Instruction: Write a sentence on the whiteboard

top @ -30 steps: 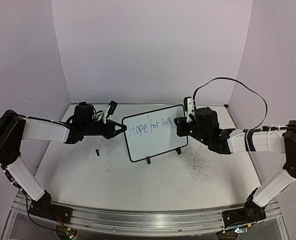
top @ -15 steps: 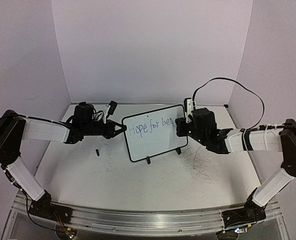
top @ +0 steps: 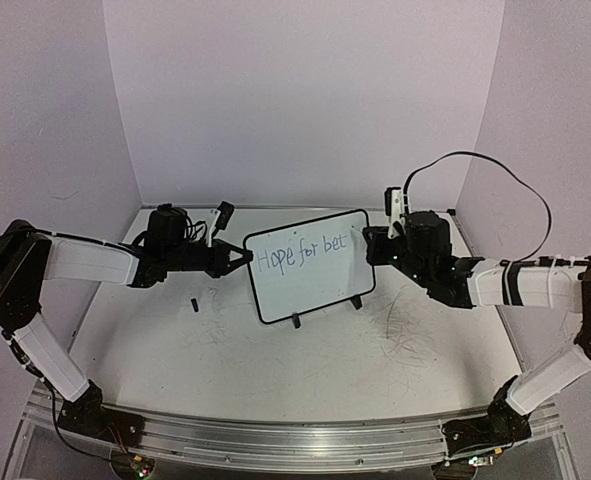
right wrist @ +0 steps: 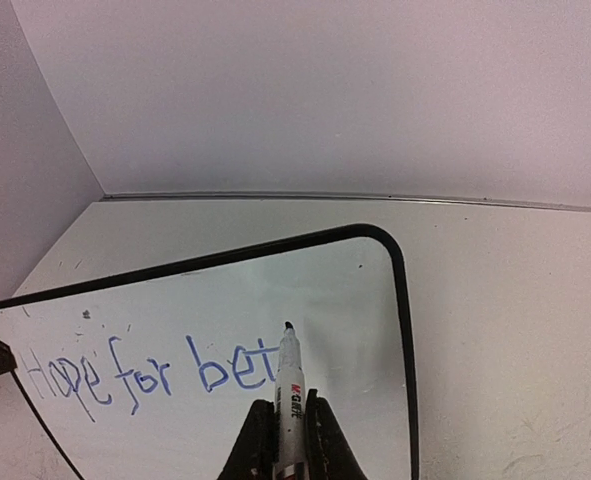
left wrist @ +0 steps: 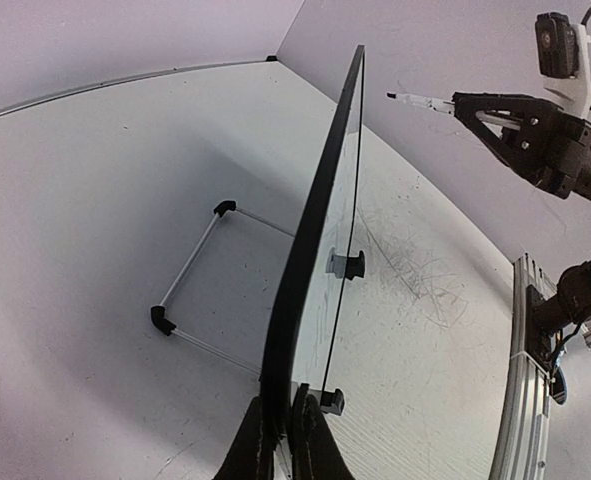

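Observation:
The whiteboard (top: 315,292) stands tilted at the table's middle back. The sentence (top: 300,255) reads "Hope for bet" in blue on one line, and it also shows in the right wrist view (right wrist: 145,368). My left gripper (top: 243,258) is shut on the board's left edge, seen edge-on in the left wrist view (left wrist: 283,425). My right gripper (top: 375,246) is shut on a white marker (right wrist: 291,385) at the board's right side. The marker tip points at the board (right wrist: 360,290) just right of the "t". From the left wrist view the marker (left wrist: 415,100) hangs a little off the board's face (left wrist: 320,210).
A small black cap (top: 193,303) lies on the table left of the board. Grey scribble marks (top: 405,335) cover the table to the right. A wire stand (left wrist: 190,290) props the board from behind. Purple walls close the back and sides.
My right gripper with the marker has drawn back to the right, away from the board. The writing now shows "bet" where "be" showed. The left arm has not moved.

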Robot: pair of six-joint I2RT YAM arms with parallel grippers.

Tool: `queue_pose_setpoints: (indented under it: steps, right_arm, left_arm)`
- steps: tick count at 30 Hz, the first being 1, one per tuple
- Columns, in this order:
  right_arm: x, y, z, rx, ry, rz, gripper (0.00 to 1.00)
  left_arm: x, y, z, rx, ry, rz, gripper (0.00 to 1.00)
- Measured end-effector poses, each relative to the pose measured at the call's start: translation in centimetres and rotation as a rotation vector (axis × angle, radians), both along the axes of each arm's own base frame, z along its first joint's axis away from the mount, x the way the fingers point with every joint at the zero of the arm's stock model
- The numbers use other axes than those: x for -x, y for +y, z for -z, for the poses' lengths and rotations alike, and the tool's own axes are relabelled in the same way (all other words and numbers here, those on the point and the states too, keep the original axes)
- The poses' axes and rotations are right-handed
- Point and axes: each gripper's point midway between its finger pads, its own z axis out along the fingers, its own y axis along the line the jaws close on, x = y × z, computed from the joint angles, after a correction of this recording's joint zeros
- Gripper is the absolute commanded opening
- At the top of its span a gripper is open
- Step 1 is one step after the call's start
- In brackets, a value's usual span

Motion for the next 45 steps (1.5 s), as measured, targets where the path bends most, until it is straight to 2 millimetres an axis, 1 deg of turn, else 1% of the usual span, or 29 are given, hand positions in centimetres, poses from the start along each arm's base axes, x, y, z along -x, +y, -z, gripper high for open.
queue_pose_setpoints:
  steps: [4,8,11,20,27,41,45]
  right_arm:
    - [-0.4,-0.1,0.3,0.003,0.005,0.003,0.00]
    - [-0.7,0.4,1.2,0.016,0.022,-0.009,0.00]
    - [-0.9,0.7,1.5,0.019,0.029,-0.017,0.00]
    - [-1.0,0.8,1.6,0.020,0.030,-0.016,0.00]
    - [-1.4,1.0,2.3,0.030,0.039,-0.009,0.00]
    - [-1.4,0.9,2.3,0.027,0.042,-0.006,0.00]
    - [-1.2,0.8,2.7,0.028,0.051,-0.005,0.00]
  left_arm:
    - [0.0,0.0,0.0,0.000,0.000,0.000,0.00]
    - [0.0,0.0,0.0,0.000,0.000,0.000,0.00]
    - [0.0,0.0,0.0,0.000,0.000,0.000,0.00]
    - [0.0,0.0,0.0,0.000,0.000,0.000,0.00]
    - [0.0,0.0,0.0,-0.001,0.001,-0.001,0.00]
    - [0.0,0.0,0.0,0.000,0.001,-0.001,0.00]
    - [0.0,0.0,0.0,-0.001,0.001,-0.002,0.00]
